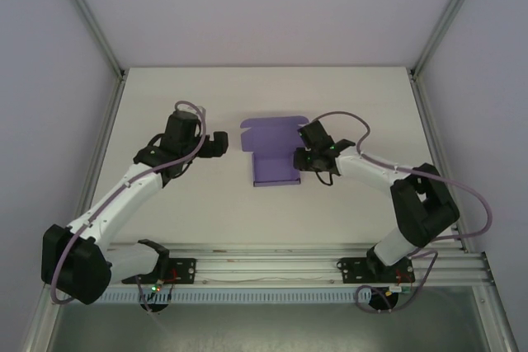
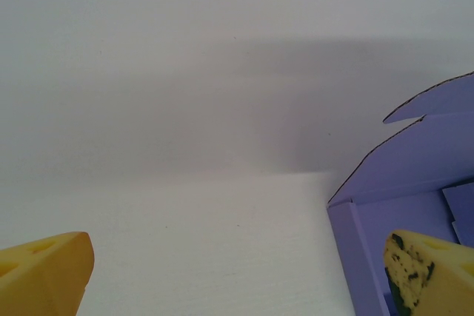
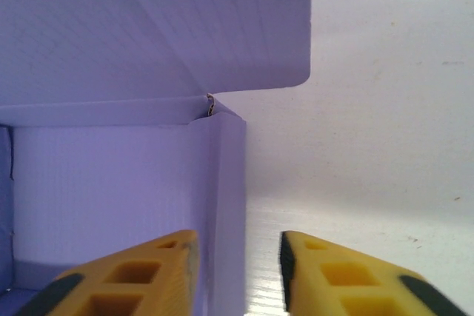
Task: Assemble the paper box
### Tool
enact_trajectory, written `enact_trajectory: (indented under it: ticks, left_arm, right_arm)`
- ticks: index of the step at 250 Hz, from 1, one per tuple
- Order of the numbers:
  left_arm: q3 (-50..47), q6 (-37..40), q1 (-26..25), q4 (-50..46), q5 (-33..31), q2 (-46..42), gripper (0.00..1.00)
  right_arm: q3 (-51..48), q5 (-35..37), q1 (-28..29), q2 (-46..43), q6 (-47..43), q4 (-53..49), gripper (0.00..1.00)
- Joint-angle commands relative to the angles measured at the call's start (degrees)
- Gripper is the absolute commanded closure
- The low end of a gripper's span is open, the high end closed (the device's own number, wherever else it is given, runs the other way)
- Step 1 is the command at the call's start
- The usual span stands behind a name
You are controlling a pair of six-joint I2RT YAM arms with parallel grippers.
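The purple paper box (image 1: 275, 154) lies mid-table, partly folded, its lid flap flat at the far side and its side walls raised. My right gripper (image 1: 307, 158) is at the box's right wall. In the right wrist view the box (image 3: 111, 175) has this upright wall between the jaws of my right gripper (image 3: 238, 275). The left finger (image 3: 148, 271) sits inside against the wall, and the right finger (image 3: 333, 271) stands outside with a gap. My left gripper (image 1: 224, 143) hovers wide open just left of the box. In its own view my left gripper (image 2: 238, 271) holds nothing, with the box (image 2: 422, 160) at the right.
The white table (image 1: 165, 96) is bordered by metal frame posts and pale walls. An aluminium rail (image 1: 264, 268) with both arm bases runs along the near edge. Bare table surface lies left, right and behind the box.
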Motion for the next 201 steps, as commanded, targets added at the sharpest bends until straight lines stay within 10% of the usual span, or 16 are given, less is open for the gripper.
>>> enact_trajectory:
  ticks: [1,201]
  left_arm:
    - [0.51,0.50,-0.07,1.78,0.88,0.77,0.00]
    - [1.25,0.82,-0.04,2.47,2.72,3.29,0.00]
  right_arm:
    - [2.44,-0.25,-0.18,2.28,0.04,-1.61,0.76]
    - [2.95,-2.92,-0.37,8.17,1.01,-2.69,0.82]
